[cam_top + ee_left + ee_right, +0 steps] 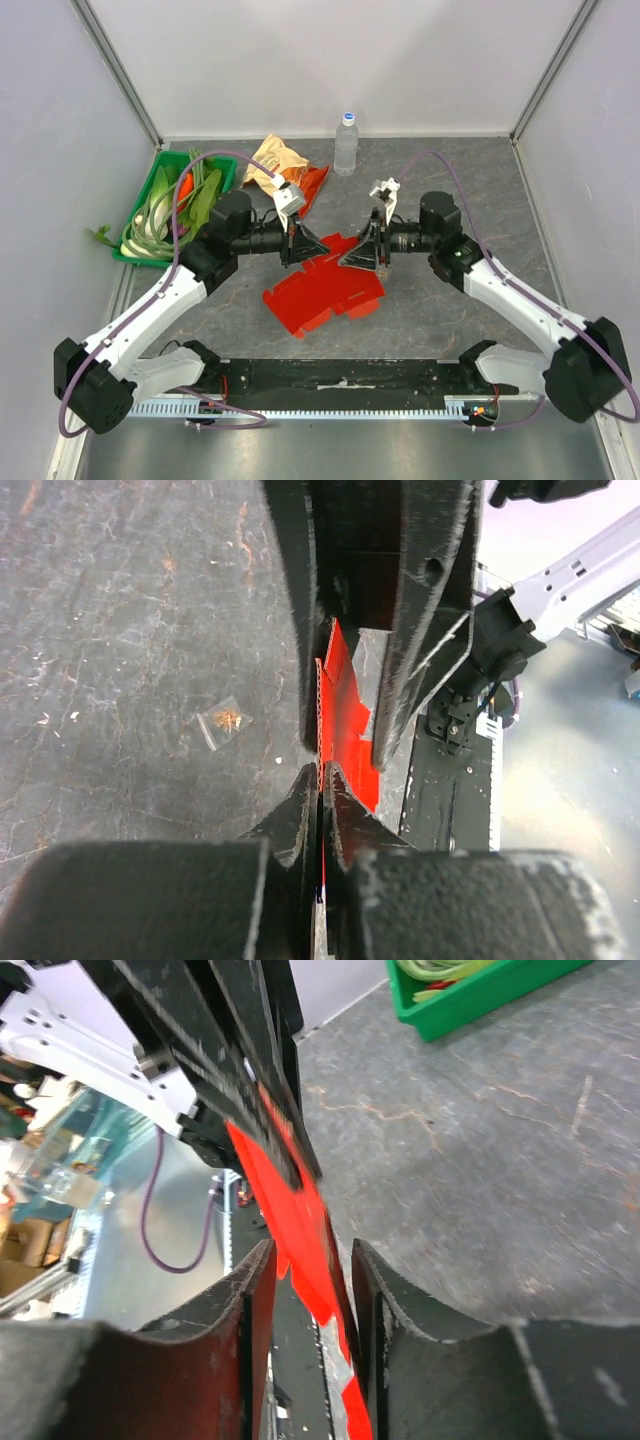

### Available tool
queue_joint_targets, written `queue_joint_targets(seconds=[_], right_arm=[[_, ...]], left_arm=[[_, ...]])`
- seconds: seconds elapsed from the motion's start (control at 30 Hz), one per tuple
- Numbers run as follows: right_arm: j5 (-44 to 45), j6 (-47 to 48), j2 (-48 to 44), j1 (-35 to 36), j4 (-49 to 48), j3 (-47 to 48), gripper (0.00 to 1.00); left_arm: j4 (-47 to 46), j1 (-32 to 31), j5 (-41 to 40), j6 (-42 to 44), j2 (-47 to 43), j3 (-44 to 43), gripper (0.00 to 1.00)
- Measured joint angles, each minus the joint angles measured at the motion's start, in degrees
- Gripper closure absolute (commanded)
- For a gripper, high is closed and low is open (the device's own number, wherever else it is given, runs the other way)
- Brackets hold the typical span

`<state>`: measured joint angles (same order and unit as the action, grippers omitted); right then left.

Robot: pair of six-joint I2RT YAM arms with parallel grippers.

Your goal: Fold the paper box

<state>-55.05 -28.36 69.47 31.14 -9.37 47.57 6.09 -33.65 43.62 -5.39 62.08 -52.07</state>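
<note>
The paper box (pixel 325 288) is a flat bright red cardboard sheet with flaps, held up above the table by its top edge. My left gripper (pixel 318 246) is shut on that top edge; in the left wrist view the jaws (pixel 322 772) pinch the thin red sheet (pixel 347 715) edge-on. My right gripper (pixel 353 256) faces it from the right. In the right wrist view its jaws (pixel 308 1260) stand apart, with the red sheet (pixel 298 1222) passing between them, close to the right-hand finger. The two grippers nearly touch tip to tip.
A green bin (pixel 146 196) of vegetables stands at the back left. A crinkled orange snack bag (pixel 283 162) and a clear water bottle (pixel 346 143) stand at the back. A small plastic scrap (pixel 222 720) lies on the table. A black strip (pixel 340 378) runs along the near edge.
</note>
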Motion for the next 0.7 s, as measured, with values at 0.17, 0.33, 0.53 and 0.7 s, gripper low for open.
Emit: queue_joint_targets(seconds=[0.17, 0.33, 0.53, 0.7], right_arm=[[5.6, 0.42, -8.59, -0.37, 0.83, -6.32, 0.57], [6.99, -2.54, -12.11, -0.44, -3.56, -10.1, 0.98], [5.81, -5.55, -11.8, -0.35, -9.92, -11.23, 1.0], [5.16, -0.61, -11.32, -0.5, -3.37, -10.12, 1.0]], left_arm=[[-5.33, 1.88, 1.22, -3.3, -3.06, 3.76, 0.98], [-10.51, 2.58, 4.81, -6.64, -4.46, 5.53, 0.98], [-12.11, 3.34, 7.23, -9.49, -4.85, 5.07, 0.2], [-6.93, 3.3, 5.99, -15.21, -3.17, -2.84, 0.23]])
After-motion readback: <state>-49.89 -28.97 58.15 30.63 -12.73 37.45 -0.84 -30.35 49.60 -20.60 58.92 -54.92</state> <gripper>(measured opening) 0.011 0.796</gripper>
